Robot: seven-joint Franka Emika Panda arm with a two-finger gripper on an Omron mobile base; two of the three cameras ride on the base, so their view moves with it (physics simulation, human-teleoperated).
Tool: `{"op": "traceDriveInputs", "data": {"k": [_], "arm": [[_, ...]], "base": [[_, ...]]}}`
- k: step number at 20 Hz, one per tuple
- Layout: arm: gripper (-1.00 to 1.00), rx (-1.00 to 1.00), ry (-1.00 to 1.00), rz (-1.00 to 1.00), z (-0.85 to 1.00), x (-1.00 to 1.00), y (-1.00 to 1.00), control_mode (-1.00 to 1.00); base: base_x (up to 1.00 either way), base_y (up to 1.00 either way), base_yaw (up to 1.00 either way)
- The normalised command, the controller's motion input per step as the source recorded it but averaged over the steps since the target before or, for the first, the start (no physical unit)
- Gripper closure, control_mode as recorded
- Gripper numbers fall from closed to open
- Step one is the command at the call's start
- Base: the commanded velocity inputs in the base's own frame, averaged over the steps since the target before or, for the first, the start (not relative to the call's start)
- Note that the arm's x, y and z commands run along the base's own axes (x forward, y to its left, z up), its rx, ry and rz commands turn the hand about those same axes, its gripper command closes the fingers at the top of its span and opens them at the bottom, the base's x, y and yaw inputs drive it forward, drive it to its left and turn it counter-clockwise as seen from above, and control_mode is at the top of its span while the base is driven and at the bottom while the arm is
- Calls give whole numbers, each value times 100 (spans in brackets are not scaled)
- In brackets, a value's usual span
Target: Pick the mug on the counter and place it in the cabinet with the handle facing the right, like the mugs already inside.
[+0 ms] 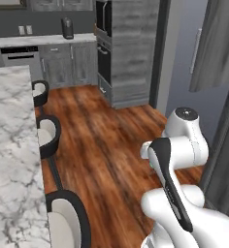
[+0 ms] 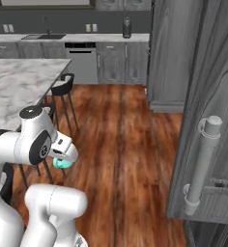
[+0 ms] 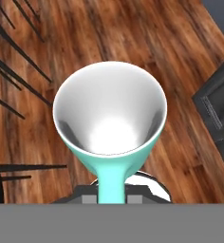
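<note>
The gripper (image 3: 112, 197) is closed on the teal mug (image 3: 110, 116), apparently by its handle, carrying it above the wood floor (image 3: 133, 38). Risk: a handle-only grip may let it swivel, spoiling rightward orientation in the cabinet (image 2: 203, 96).

mug (image 3: 110, 118) held by handle (white inside up); wood floor (image 3: 180, 57) below

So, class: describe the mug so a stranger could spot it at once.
Start at the white robot arm standing over the wooden floor, beside the marble counter. At the arm's tip, the pincer is shut on the mug: teal outside, white inside, the one bright teal thing here.
</note>
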Motion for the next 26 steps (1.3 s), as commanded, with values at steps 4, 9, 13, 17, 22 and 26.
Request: {"op": "traceDriveInputs", "data": {"k": [4,9,13,17,22,26], "arm": [[100,0,0,0,0,0,0,100],[100,0,0,0,0,0,0,100],[100,0,0,0,0,0,0,100],[100,0,0,0,0,0,0,100],[100,0,0,0,0,0,0,100],[100,0,0,0,0,0,0,100]], "base": [[35,19,-29],[44,37,-27],[31,49,-27],[0,46,-19],[8,30,-28],[31,-3,-26]]}}
